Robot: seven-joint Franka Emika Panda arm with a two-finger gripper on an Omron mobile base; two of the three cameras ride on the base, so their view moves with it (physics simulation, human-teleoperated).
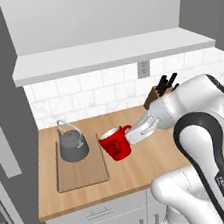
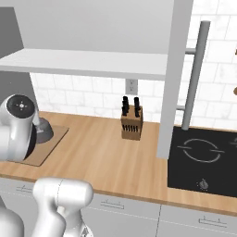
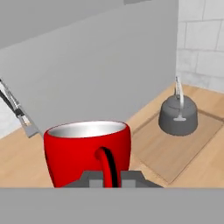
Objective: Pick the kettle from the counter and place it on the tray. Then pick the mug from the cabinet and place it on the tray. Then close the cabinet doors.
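Note:
My gripper [image 1: 130,131] is shut on the side handle of the red mug [image 1: 115,143], holding it just above the light-wood counter [image 1: 155,153] beside the tray's right edge. In the hand view the mug [image 3: 87,148] sits upright and close, its handle pinched by the gripper [image 3: 109,178]. The dark grey kettle [image 1: 72,145] stands on the far part of the wooden tray [image 1: 84,172], and shows in the hand view as kettle [image 3: 178,116] on tray [image 3: 175,151]. The cabinet [image 1: 111,53] hangs above, with one open door [image 2: 175,78] and its bar handle [image 2: 194,74].
A knife block [image 1: 157,93] [image 2: 131,122] stands at the tiled back wall below an outlet [image 1: 143,69]. A black cooktop [image 2: 203,159] is set in the counter to the right. The other open door panel [image 3: 87,74] stands near the mug's left.

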